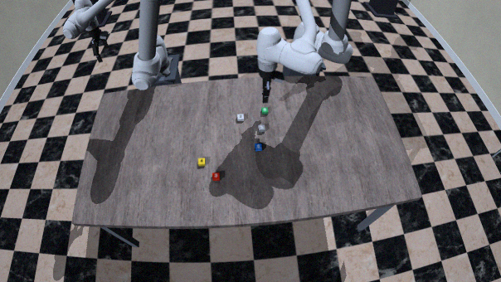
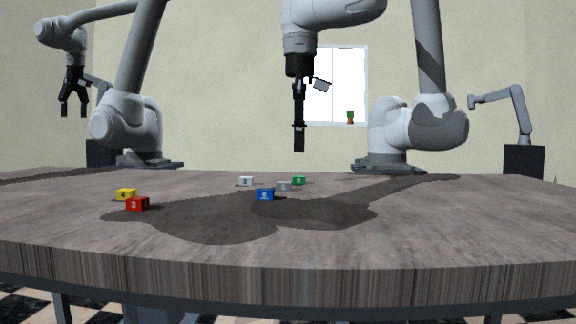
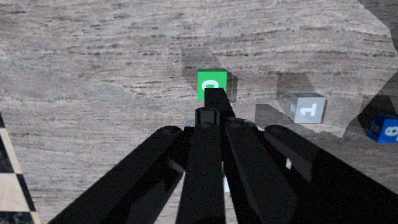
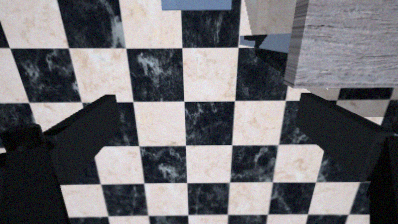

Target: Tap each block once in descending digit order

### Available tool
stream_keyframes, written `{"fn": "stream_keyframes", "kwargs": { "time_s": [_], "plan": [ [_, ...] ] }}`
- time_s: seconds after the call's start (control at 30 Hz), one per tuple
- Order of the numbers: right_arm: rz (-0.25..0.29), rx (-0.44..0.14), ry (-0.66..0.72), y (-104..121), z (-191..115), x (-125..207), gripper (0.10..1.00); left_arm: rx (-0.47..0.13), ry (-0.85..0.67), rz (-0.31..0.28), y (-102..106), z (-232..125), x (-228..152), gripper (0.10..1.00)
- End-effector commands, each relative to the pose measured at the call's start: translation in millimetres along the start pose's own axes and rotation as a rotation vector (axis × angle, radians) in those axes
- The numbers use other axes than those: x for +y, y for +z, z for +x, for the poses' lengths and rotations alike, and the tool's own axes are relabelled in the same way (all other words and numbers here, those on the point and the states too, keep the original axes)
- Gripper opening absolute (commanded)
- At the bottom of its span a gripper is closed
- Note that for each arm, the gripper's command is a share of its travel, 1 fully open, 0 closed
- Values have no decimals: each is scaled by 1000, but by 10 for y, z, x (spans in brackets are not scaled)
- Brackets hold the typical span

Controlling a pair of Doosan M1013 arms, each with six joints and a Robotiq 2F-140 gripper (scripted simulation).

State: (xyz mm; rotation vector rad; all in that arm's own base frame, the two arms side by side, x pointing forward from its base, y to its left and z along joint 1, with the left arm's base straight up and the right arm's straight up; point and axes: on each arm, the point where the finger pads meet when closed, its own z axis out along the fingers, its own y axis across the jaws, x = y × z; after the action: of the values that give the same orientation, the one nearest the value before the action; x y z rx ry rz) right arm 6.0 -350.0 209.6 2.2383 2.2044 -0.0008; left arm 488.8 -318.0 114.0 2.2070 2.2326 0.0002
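Note:
The green block 0 [image 1: 265, 110] [image 2: 298, 180] [image 3: 212, 78] sits at the back. The grey block 1 [image 1: 261, 128] [image 2: 283, 186] [image 3: 307, 108] and blue block 6 [image 1: 258, 147] [image 2: 265, 194] [image 3: 385, 129] lie in front of it. The white block 2 [image 1: 240, 118] [image 2: 246, 181] is left of the green one. The yellow block 4 [image 1: 201, 162] [image 2: 126, 193] and red block 3 [image 1: 216, 177] [image 2: 137, 204] are at front left. My left gripper [image 1: 265, 101] [image 2: 298, 151] [image 3: 213, 103] is shut and empty, tips well above the green block. My right gripper [image 1: 99, 60] [image 2: 73, 116] [image 4: 208, 110] is open, beyond the table.
The wooden table [image 1: 340, 166] [image 2: 429, 229] [image 4: 350, 45] carries all the blocks. The yellow and red blocks are close together, and the grey block stands between the green and blue ones. Arm shadows darken the blue block's surroundings. The right gripper hangs over the checkered floor [image 4: 160, 122].

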Motion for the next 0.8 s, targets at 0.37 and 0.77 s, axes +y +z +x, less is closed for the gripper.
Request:
{"fn": "stream_keyframes", "kwargs": {
  "time_s": [0.37, 0.77],
  "plan": [
    [-1, -1, 0, -7, -6, 1, 1000, -1, 0, -2, 6, -3, 6, 99],
    [-1, -1, 0, -7, -6, 1, 1000, -1, 0, -2, 8, -3, 6, 99]
  ]
}}
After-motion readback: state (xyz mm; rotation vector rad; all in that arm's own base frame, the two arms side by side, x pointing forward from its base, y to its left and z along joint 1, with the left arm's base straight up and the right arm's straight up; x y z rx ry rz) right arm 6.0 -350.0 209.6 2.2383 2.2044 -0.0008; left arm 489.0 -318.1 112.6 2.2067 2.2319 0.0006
